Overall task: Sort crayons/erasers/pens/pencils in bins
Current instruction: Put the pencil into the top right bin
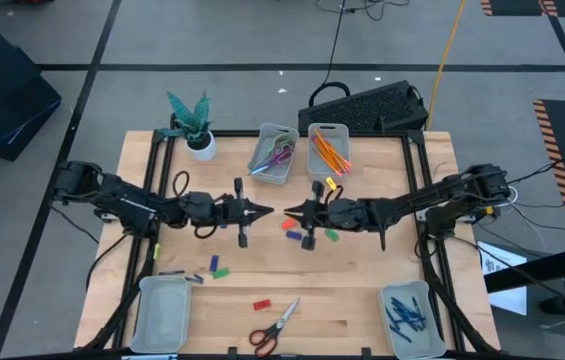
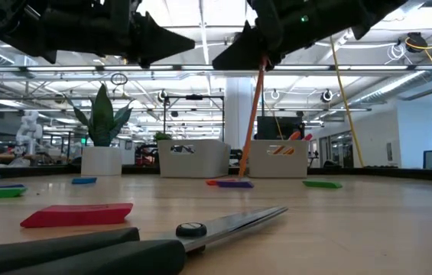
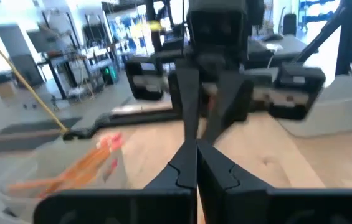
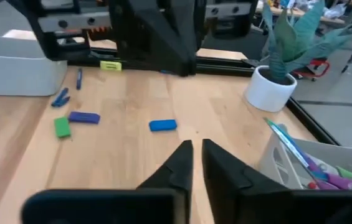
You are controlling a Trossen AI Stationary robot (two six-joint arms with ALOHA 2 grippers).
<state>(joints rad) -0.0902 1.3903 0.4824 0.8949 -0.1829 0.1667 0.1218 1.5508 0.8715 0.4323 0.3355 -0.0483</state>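
Presently both arms are stretched toward the middle of the pale wooden table (image 1: 362, 290), their tips facing each other and just apart. The left gripper (image 1: 262, 211) is seen clenched, its two dark fingers pressed together with nothing between them. The right gripper (image 1: 290, 213) is seen closed on a long thin orange pencil (image 2: 252, 122). In the low view the pencil hangs tilted beneath it, with its lower end down by the table surface. Just beside that end a small cluster of chunky erasers (image 1: 287, 224) in red, blue and green is found, lying flat on the wood.

Four pale grey-blue translucent plastic bins are set out. At the far edge, the pencil bin (image 1: 329, 128) is filled with more orange pencils (image 1: 330, 155), and the scissors bin (image 1: 278, 129) beside it holds purple-handled scissors. At the near right corner the pen bin (image 1: 407, 288) contains slim dark blue pens (image 1: 405, 315). At the near left corner the fourth bin (image 1: 162, 282) is placed.

Near that fourth bin, short bluish pens (image 1: 172, 272) and further loose blocks (image 1: 217, 268) in blue and green are scattered. A red block (image 1: 260, 305) lies just beside red-handled scissors (image 1: 274, 328) at the near edge. A small white plant pot (image 1: 200, 146) stands at the far left.
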